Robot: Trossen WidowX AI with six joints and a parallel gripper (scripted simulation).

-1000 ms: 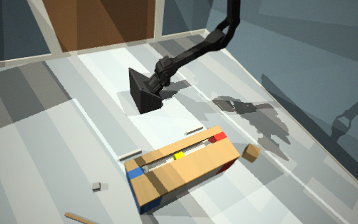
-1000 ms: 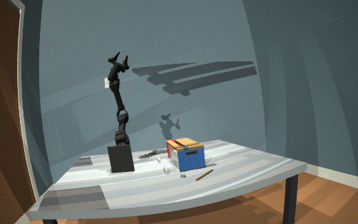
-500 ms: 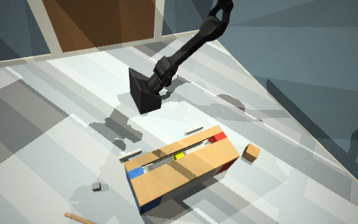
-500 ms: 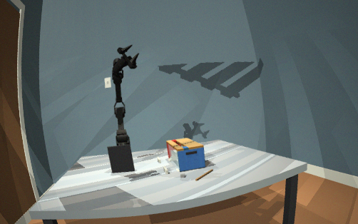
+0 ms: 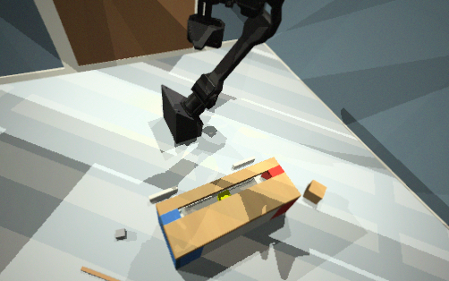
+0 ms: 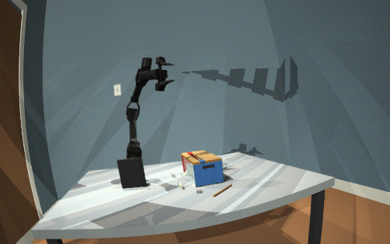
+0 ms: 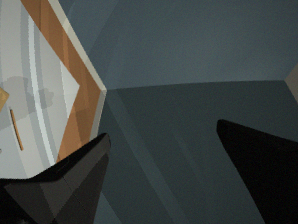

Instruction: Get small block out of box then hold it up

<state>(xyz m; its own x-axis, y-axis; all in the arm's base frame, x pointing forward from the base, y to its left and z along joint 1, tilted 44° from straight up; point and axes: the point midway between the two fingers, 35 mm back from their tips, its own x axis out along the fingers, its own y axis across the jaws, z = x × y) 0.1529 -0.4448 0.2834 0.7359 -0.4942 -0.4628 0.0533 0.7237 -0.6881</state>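
Observation:
The tan box (image 5: 225,220) (image 6: 207,157) lies on the table (image 5: 64,134) (image 6: 273,175). It has a blue end (image 5: 170,217) and a red end (image 5: 275,171). A small yellow-green block (image 5: 224,195) sits on the shelf inside, about midway along the slot. My gripper (image 6: 169,72) (image 7: 163,132) is open and empty. It is held high in the air above the arm's base (image 5: 178,118) (image 6: 132,172), well away from the box. The wrist view shows the wall and a strip of table at the left edge. The block is hidden in the exterior view.
A loose tan cube (image 5: 315,191) lies by the box's red end. A small grey cube (image 5: 120,234) and two white sticks (image 5: 243,163) (image 5: 163,194) lie near the box. A wooden stick (image 5: 97,274) (image 6: 222,190) (image 7: 16,129) lies near the blue end.

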